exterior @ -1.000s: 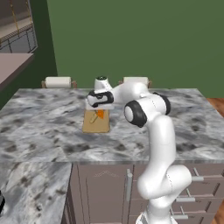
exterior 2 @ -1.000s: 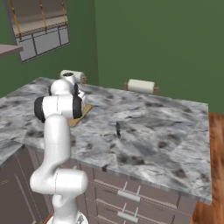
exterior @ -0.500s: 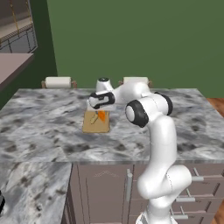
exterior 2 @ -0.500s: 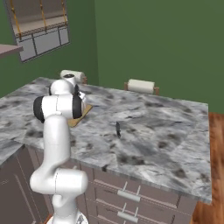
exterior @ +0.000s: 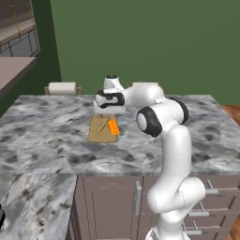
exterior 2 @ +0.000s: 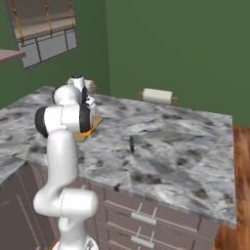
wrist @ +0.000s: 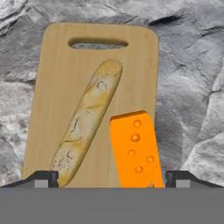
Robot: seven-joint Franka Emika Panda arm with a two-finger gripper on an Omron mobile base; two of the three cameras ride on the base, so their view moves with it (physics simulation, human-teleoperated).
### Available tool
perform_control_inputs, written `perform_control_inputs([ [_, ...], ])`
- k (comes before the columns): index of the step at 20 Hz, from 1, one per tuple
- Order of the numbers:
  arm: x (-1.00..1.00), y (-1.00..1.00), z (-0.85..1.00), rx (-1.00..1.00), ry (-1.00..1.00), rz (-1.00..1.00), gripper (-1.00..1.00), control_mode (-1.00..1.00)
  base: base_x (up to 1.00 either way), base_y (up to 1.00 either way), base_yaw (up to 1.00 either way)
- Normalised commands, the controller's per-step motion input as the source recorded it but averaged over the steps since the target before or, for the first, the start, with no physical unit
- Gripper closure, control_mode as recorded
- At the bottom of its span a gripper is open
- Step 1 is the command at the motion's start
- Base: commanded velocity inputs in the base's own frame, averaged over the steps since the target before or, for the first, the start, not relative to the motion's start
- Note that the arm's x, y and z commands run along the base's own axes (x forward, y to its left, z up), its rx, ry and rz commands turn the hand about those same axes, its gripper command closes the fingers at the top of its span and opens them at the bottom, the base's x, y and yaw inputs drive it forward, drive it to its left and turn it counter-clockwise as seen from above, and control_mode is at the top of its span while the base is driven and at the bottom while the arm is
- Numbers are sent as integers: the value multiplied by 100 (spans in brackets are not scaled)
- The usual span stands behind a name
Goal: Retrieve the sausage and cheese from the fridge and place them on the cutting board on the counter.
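Note:
The tan cutting board (wrist: 57, 65) lies on the marbled counter (exterior: 47, 140). On it rests the orange cheese (wrist: 135, 148) wedge, flat, with small holes. Left of it lies the sausage (wrist: 89, 118), a long, slightly curved link that looks pale tan here. My gripper (wrist: 113, 181) hangs open just above the cheese, one dark fingertip on each side, touching nothing. From the left base, the gripper (exterior: 107, 112) is over the board (exterior: 96, 133), with the cheese (exterior: 113, 127) and sausage (exterior: 103, 124) under it. From the right base, my arm hides most of the board (exterior 2: 95, 122).
The padded backs of two chairs show behind the counter's back edge, also seen from the right. A small dark object (exterior 2: 131, 143) sits mid-counter. Brown drawers (exterior 2: 141, 224) run below the front edge.
The gripper has opened and let go of the cheese, which now lies on the board. The hand stays over the board.

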Motion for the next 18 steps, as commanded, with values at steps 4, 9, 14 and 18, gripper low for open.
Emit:
perform_control_inputs([
  [4, -42, 11, 77, 16, -1, -3, -100, -100, 0, 0, 0],
  [9, -55, 9, 73, 26, -3, -14, -100, -100, 0, 0, 0],
  [14, -91, -4, 25, -1, 10, -20, -100, -100, 0, 0, 0],
  [18, -89, -38, 40, -25, 1, -4, -100, -100, 0, 0, 0],
])
